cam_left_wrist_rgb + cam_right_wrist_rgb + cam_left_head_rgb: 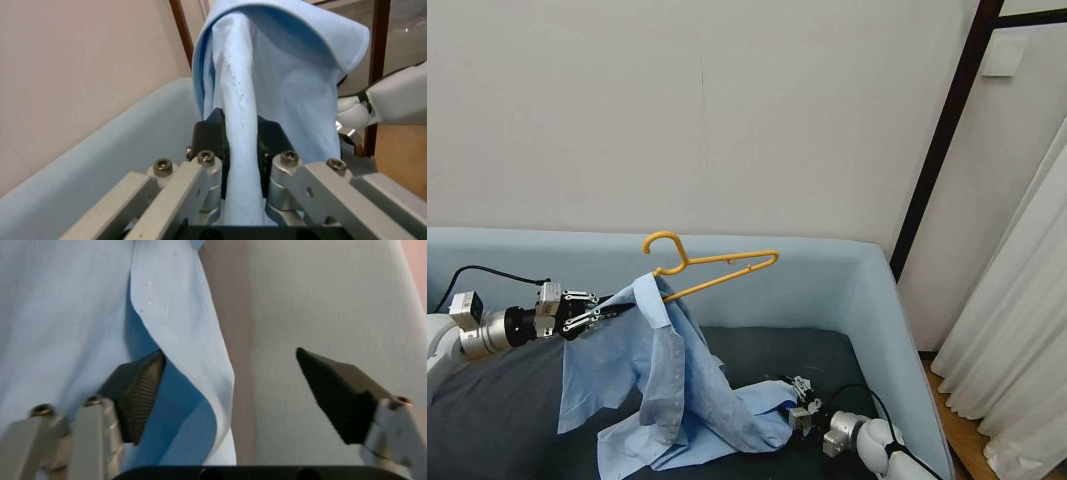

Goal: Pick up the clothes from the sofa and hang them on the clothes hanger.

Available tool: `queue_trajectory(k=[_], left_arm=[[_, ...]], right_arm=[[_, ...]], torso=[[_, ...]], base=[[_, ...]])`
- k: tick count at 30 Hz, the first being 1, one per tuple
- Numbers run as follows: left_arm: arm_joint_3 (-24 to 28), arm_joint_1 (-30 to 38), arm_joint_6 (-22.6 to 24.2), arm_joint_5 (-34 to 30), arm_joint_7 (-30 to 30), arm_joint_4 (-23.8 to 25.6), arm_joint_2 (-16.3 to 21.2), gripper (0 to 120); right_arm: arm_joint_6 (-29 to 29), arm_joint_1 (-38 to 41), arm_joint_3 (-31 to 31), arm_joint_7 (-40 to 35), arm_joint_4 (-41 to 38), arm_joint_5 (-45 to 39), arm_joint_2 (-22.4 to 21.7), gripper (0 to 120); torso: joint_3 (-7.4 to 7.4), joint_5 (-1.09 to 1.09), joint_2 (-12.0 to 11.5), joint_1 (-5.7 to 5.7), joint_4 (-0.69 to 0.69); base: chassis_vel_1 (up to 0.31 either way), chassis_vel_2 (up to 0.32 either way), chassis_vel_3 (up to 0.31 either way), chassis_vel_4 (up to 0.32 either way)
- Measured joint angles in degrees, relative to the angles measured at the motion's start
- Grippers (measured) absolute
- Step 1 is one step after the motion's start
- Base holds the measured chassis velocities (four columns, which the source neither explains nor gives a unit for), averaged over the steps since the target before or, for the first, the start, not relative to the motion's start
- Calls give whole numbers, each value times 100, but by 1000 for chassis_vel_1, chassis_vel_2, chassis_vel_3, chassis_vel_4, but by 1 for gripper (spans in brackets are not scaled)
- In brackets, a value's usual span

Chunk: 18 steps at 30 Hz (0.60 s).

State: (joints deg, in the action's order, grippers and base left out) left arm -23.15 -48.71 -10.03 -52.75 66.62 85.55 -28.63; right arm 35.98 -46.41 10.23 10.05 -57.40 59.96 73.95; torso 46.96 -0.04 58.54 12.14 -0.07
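Note:
A light blue shirt (667, 385) hangs partly on a yellow hanger (722, 262) held up above the sofa seat. Its lower half is heaped on the dark cushion. My left gripper (625, 307) reaches in from the left and is shut on the shirt near the collar, just under the hanger's hook. In the left wrist view a fold of the shirt (287, 75) runs between the black fingertips (208, 135) of the left gripper (238, 142). My right gripper (801, 398) lies low on the seat at the shirt's hem, open. A shirt edge (180, 340) lies between the wide-apart fingers of the right gripper (230, 360), beside one pad (137, 390).
The sofa has a pale blue back (827, 290) and right arm wall (887, 340) around a dark grey seat (487, 420). A plain wall rises behind. A dark door frame (937, 150) and white curtains (1027, 330) stand to the right.

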Motion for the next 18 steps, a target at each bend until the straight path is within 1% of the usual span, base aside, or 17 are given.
queue_trajectory(k=[1, 4, 5, 6, 7, 9, 10, 11, 15, 16, 18], left_arm=[[0, 0, 0, 0, 0, 0, 0, 6], [-66, -82, 0, -30, -37, 80, 15, 6], [-88, -116, 1, -40, -46, 103, 25, 6], [-107, -142, 1, -48, -53, 117, 35, 6], [-107, -142, 1, -48, -53, 117, 35, 6], [-144, -185, 1, -63, -59, 144, 55, 6], [-168, -209, 1, -71, -62, 157, 62, 6], [-168, -209, 1, -71, -62, 157, 62, 6], [-306, -347, -5, -83, -72, 220, 68, 6], [-306, -347, -5, -83, -72, 220, 68, 6], [-391, -424, -16, -83, -72, 232, 61, 6]], right_arm=[[0, 0, 0, 0, 0, 0, 0, 73], [45, 33, 2, 191, 0, -9, 54, 60], [54, 39, 6, 262, 0, -20, 72, 53], [61, 41, 15, 323, 0, -31, 85, 49], [61, 41, 15, 323, 0, -31, 85, 49], [67, 41, 41, 446, -3, -48, 106, 39], [67, 41, 58, 491, -2, -53, 110, 37], [67, 41, 58, 491, -2, -53, 110, 37], [63, 22, 124, 588, 14, -185, 61, 18], [63, 22, 124, 588, 14, -185, 61, 18], [37, 3, 133, 591, 5, -424, -25, 10]], torso=[[0, 0, 0, 0, 0], [0, 1, 0, 0, 1], [0, 0, 0, 0, 1], [0, 0, 0, 0, 1], [0, 0, 0, 0, 1], [0, 1, 0, 0, 1], [0, 1, 0, 0, 1], [0, 1, 0, 0, 1], [0, 1, 0, 0, 1], [0, 1, 0, 0, 1], [0, 1, 0, 0, 0]], base=[[0, 0, 0, 0], [0, 0, 0, 0], [0, 0, 0, 0], [0, 0, 0, 0], [0, 0, 0, 0], [0, 0, 0, 0], [0, 0, 0, 0], [0, 0, 0, 0], [0, 0, 0, 0], [0, 0, 0, 0], [0, 0, 0, 0]])
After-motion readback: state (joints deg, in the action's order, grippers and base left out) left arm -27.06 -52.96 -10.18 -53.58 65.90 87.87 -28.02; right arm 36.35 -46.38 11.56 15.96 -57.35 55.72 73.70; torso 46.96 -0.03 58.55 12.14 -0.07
